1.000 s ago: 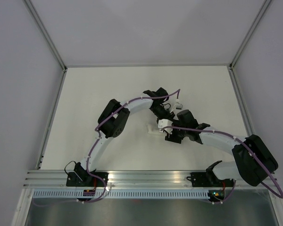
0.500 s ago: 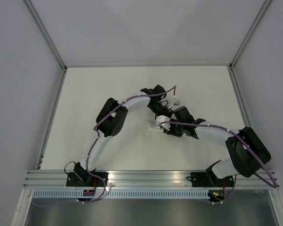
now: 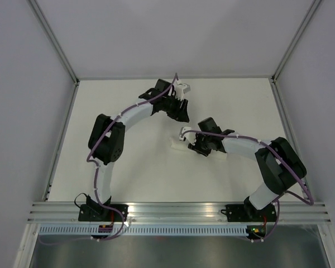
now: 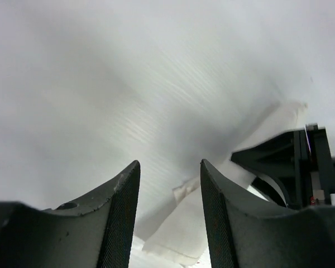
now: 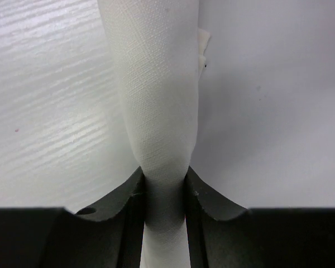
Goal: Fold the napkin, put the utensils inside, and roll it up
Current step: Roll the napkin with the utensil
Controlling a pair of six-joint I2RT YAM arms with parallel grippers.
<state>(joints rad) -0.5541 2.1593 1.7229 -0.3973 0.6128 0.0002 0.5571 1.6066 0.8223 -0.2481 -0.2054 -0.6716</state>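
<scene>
The napkin is a tight white roll lying on the table's middle. In the right wrist view the roll runs straight away from the camera. My right gripper is shut on the roll, its jaws pinching it near the middle. My left gripper is open and empty, above the table behind the roll and apart from it. In the left wrist view the gripper frames an end of the roll, with the right gripper's black body to the right. No utensils show.
The off-white tabletop is bounded by metal rails at the left, back and right. Both arms arch over the table's middle and back. Purple cables run along each arm.
My left gripper has drawn back from the roll toward the table's far side. My right gripper has closed on the roll and shifted a little left and back.
</scene>
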